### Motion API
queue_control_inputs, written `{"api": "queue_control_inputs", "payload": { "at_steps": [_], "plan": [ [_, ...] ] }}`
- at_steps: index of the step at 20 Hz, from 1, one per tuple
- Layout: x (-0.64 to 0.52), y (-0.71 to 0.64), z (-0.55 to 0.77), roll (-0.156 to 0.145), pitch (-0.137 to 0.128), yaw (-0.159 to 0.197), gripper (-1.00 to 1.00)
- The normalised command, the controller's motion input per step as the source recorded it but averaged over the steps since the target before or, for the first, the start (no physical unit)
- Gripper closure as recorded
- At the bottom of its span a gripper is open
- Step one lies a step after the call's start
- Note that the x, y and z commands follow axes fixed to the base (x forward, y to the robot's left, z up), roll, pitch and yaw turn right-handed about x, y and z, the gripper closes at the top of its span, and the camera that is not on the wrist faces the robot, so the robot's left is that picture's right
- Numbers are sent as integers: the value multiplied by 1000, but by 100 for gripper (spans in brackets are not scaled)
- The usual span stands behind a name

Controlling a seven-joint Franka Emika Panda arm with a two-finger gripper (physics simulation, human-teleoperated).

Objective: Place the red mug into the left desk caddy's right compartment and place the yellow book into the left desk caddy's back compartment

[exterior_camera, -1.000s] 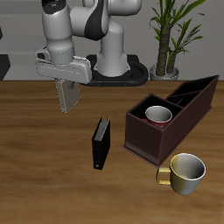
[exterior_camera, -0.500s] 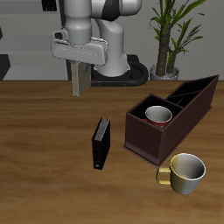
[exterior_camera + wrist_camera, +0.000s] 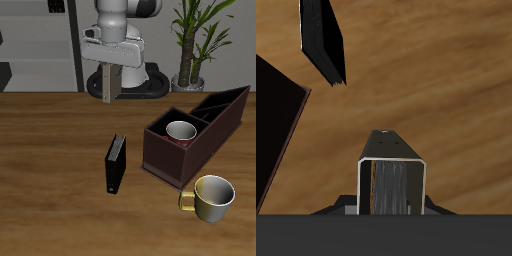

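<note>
My gripper (image 3: 110, 70) hangs high over the back of the table, shut on the yellow book (image 3: 110, 83), a thin greyish-tan slab that hangs down from the fingers. In the wrist view the yellow book (image 3: 393, 185) stands on edge between the fingers. The red mug (image 3: 181, 131) stands upright inside the left compartment of the left desk caddy (image 3: 168, 160), a dark maroon box. The caddy's edge (image 3: 276, 120) also shows in the wrist view. The gripper is well apart from the caddy, farther back and to its side.
A black book (image 3: 116, 163) stands on edge on the wood in front of the gripper, also as the black book (image 3: 324, 38) in the wrist view. A yellow-cream mug (image 3: 212, 196) sits near the front edge. A potted plant (image 3: 192, 40) stands behind the caddy.
The arm has carried the yellow book sideways along the back of the table toward the caddy's side and a little higher. The mugs, black book and caddy have not moved.
</note>
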Motion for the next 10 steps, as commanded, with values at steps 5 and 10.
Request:
{"api": "queue_control_inputs", "payload": {
  "at_steps": [5,10],
  "plan": [
    [-114,699,54,105,-2,31,100],
    [-34,345,-20,35,23,-9,100]
  ]
}}
